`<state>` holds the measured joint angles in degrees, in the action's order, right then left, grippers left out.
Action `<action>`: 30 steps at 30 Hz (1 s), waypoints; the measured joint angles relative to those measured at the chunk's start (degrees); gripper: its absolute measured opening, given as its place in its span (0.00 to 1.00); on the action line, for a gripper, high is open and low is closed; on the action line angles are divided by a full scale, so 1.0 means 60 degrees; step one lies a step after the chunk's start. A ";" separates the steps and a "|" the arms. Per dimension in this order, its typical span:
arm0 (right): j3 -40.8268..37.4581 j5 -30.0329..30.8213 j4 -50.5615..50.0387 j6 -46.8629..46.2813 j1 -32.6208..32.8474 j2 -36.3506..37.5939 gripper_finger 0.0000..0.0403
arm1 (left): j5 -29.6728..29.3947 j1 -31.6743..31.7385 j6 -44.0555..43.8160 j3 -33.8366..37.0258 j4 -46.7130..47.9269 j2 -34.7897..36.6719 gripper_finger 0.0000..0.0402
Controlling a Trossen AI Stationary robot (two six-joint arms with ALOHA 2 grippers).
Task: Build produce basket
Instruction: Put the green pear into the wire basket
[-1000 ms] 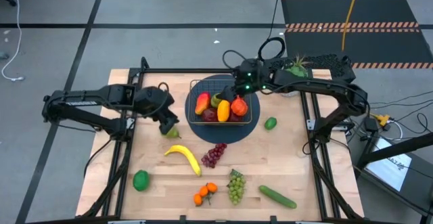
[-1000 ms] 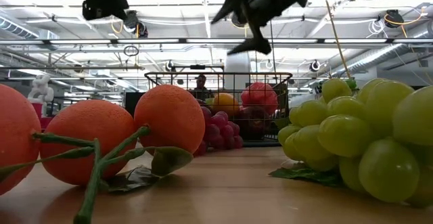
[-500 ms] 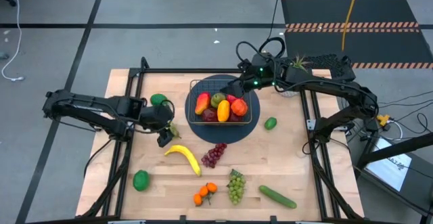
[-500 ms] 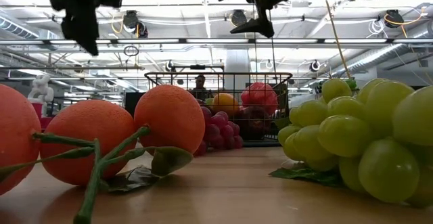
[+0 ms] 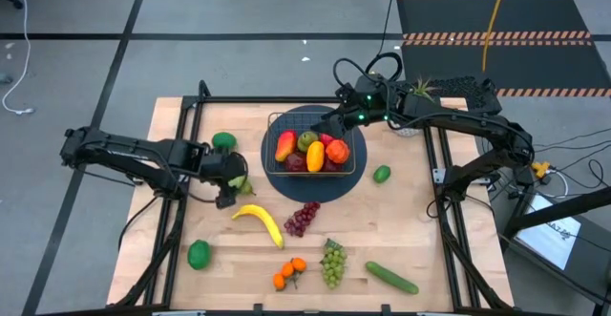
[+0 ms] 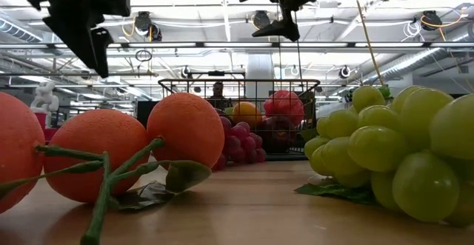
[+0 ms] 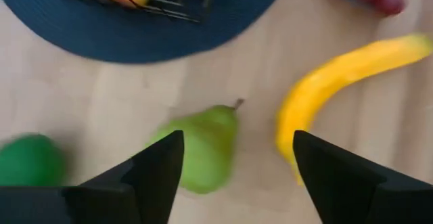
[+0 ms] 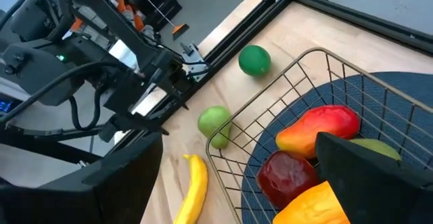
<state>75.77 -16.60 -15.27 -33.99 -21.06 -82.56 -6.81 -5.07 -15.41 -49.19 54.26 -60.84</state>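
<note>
- Left gripper (image 5: 227,184) is hovering wide open over the green pear (image 7: 201,146), banana (image 7: 333,80) alongside.
- Right gripper (image 5: 329,123) is waiting wide open above the basket (image 5: 270,120), holding nothing.

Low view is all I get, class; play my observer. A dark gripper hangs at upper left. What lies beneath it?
Observer: A green pear, lying on the wood under the left gripper.
Operator: Is it gripped?
Observer: No, the gripper is open above it.
Operator: What is nearby?
Observer: A banana lies just beside the pear.
Operator: And the gripper at the top middle?
Observer: That is the right gripper, open over the far edge of the basket.
</note>
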 joint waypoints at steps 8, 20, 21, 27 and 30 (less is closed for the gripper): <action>0.0000 -0.0003 -0.0096 0.0033 0.0025 -0.0001 0.94 | -0.1292 0.0263 0.3468 0.0000 -0.0117 -0.0748 0.84; 0.0000 0.0000 -0.0139 0.0237 -0.0052 -0.0004 0.94 | -0.0596 0.0658 0.3583 -0.0011 -0.0245 -0.1184 0.80; 0.0000 -0.0001 -0.0141 0.0263 -0.0071 -0.0004 0.94 | -0.0498 0.0733 0.3512 -0.0001 -0.0219 -0.1253 0.82; 0.0000 -0.0003 -0.0074 0.0281 -0.0121 -0.0004 0.94 | -0.0407 0.1184 0.3793 0.0000 -0.0281 -0.1637 0.95; 0.0000 -0.0009 -0.0070 0.0282 -0.0117 -0.0004 0.94 | -0.0411 0.1407 0.3996 0.0000 -0.0104 -0.1866 0.99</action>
<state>75.77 -16.66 -15.69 -32.29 -21.76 -82.59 -9.28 3.37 8.56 -49.19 53.64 -72.03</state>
